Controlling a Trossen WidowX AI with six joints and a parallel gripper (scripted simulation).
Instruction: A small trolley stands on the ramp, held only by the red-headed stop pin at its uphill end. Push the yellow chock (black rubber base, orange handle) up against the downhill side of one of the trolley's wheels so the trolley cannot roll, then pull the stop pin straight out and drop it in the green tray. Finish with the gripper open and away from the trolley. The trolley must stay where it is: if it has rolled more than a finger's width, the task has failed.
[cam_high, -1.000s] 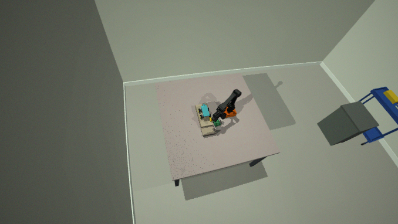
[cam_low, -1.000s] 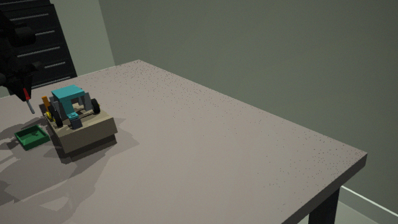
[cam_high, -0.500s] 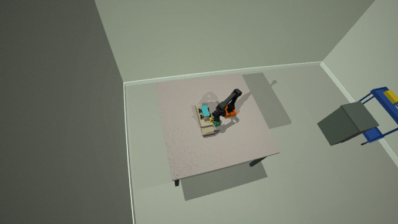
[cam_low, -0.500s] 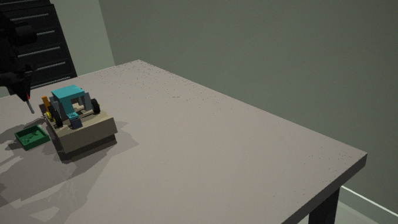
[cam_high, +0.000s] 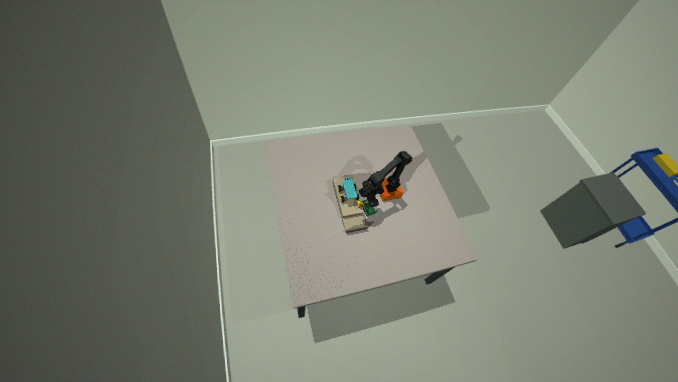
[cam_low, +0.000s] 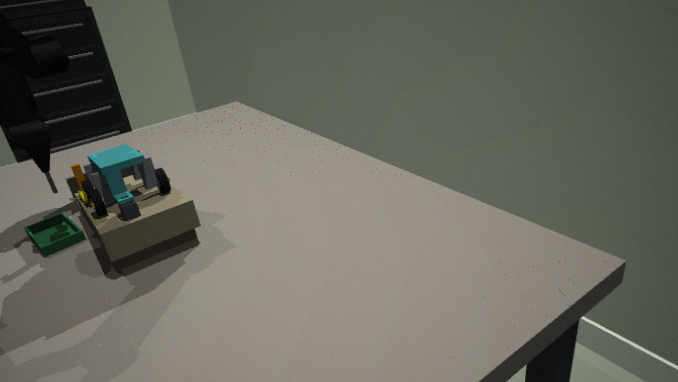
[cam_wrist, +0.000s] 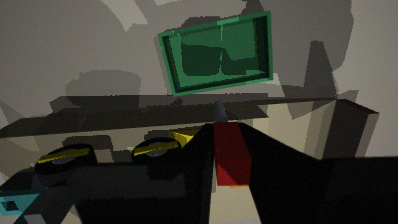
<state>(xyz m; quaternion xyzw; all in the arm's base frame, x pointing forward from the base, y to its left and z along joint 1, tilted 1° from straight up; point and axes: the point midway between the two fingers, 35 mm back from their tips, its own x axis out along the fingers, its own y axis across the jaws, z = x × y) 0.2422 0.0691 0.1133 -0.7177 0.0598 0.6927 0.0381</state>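
Pin clamped in gripper, tray ahead.

You see the gripper (cam_wrist: 227, 150) closed on the stop pin (cam_wrist: 231, 155) by its red head, grey shaft tip poking out past the black fingers toward the green tray (cam_wrist: 172, 60). The tray sits beyond the ramp (cam_wrist: 300, 125) edge, tilted in frame. Left of the fingers you get two black wheels (cam_wrist: 155, 150) with yellow hubs, the yellow chock (cam_wrist: 186, 135) just beside the nearer one, and a teal trolley (cam_wrist: 12, 205) corner at bottom left.
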